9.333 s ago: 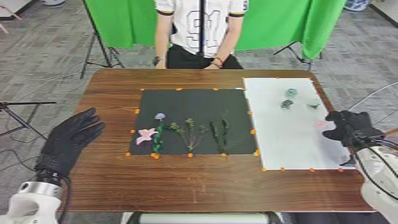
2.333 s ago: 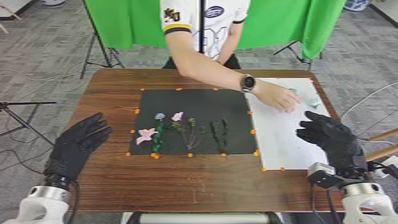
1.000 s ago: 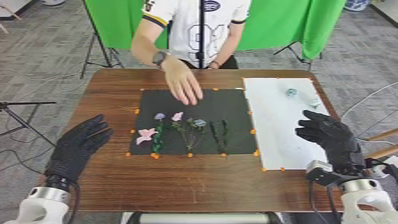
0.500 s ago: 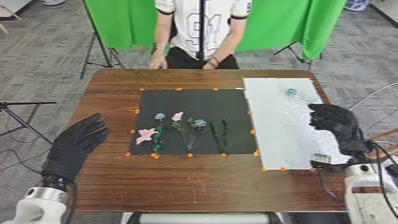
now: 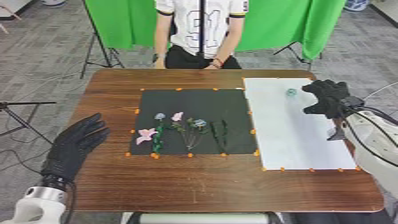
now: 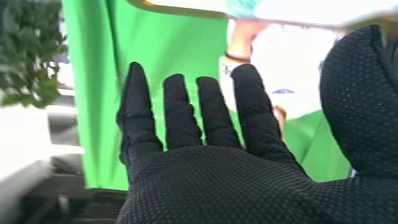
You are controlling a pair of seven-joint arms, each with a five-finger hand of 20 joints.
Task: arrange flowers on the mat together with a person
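Over the right edge of the white sheet (image 5: pixel 293 135), my right hand (image 5: pixel 327 95) is open, close to a small teal flower (image 5: pixel 291 92) lying apart from it. In the right wrist view my right hand (image 6: pixel 213 170) has straight fingers, with a blurred teal patch (image 6: pixel 244 6) beyond them. The black mat (image 5: pixel 187 97) bears a pink lily (image 5: pixel 146 135), a purple flower (image 5: pixel 160 116), a pink blossom (image 5: pixel 178 116), a blue-grey flower (image 5: pixel 200 123) and green stems (image 5: pixel 219 135). My left hand (image 5: pixel 75 140) is open over the table's left edge.
Orange markers (image 5: pixel 179 89) line the mat and the sheet on the brown table (image 5: pixel 178 185). At the far side a person (image 5: pixel 200 35) sits with hands down by the table's edge. A green curtain (image 5: pixel 124 30) hangs behind.
My right hand has moved forward along the sheet's right side. The person's hand laid the pink blossom and the blue-grey flower on the mat and drew back. My left hand shifted slightly.
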